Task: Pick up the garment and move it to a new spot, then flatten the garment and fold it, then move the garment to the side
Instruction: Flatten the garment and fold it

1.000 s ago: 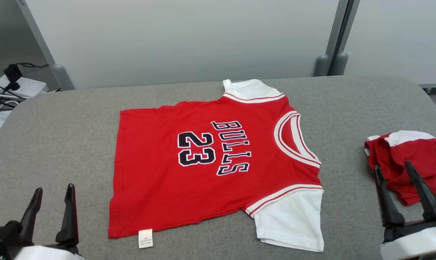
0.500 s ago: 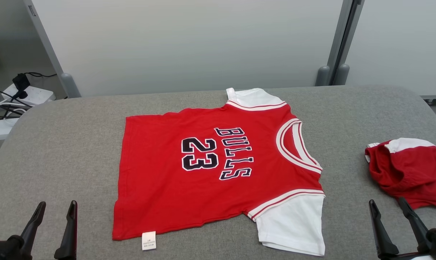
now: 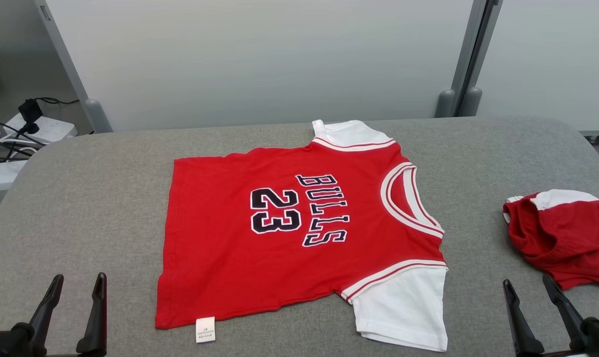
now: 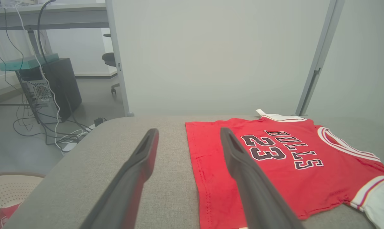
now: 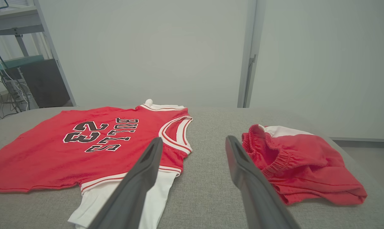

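Jersey [image 3: 279,233] lies flat between left end effector [image 3: 79,277] and right end effector [image 3: 525,280]; both released, empty.

The left gripper [image 3: 79,277] ended in two long dark fingers [image 4: 255,190] — matte charcoal, broad where they rose from the wrist and narrowing to blunt, rounded tips, each with a shallow sunken channel along the face near the tip. The right gripper [image 3: 526,280] was built alike, its fingers [image 5: 258,194] the same smooth grey-black. In the head view both pairs looked like slim black blades — thickening into a foot at the base, seated on rounded black knuckle blocks.
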### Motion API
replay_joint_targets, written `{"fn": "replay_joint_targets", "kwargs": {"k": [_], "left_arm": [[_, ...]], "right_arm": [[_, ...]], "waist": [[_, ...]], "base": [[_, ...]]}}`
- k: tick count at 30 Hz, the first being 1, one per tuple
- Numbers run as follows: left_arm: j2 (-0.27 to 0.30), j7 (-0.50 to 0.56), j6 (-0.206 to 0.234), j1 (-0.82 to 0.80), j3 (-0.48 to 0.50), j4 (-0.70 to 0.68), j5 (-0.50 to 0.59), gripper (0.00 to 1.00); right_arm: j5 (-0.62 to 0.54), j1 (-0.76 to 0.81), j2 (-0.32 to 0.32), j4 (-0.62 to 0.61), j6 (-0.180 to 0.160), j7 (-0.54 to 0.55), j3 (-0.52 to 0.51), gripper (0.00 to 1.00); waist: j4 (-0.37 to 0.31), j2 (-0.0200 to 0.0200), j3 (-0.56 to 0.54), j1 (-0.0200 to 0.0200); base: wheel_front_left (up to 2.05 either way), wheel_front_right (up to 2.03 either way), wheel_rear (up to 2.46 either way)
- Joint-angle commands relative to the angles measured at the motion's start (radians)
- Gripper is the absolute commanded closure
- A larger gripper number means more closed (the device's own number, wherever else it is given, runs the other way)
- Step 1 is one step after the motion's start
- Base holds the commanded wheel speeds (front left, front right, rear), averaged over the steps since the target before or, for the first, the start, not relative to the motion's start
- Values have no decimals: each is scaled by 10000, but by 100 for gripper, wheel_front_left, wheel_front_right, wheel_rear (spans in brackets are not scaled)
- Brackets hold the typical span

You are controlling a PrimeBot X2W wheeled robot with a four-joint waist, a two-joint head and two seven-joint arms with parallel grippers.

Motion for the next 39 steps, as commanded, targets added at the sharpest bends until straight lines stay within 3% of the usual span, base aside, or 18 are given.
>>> {"fn": "replay_joint_targets", "kwargs": {"k": [1, 8, 32, 39], "left_arm": [[189, -131, -79, -363, 554, -187, 53, 0], [-466, -131, -256, -213, 941, -206, 386, 0], [-902, -131, -649, -329, 1105, 184, 907, 0], [-1010, 118, -772, -616, 752, 383, 883, 0]], "right_arm": [[-107, -175, -187, -185, 42, -144, 221, 0], [-71, -232, -175, -124, 42, -150, 230, 0], [-148, -346, -195, -58, 42, 0, 315, 0], [16, -424, -253, 100, 42, 377, 853, 0]], "waist": [[1, -1, 4, 0], [35, -1, 47, 0], [92, -1, 80, 0], [125, -1, 407, 0]], "base": [[0, 0, 0], [0, 0, 0], [0, 0, 0], [0, 0, 0]]}}
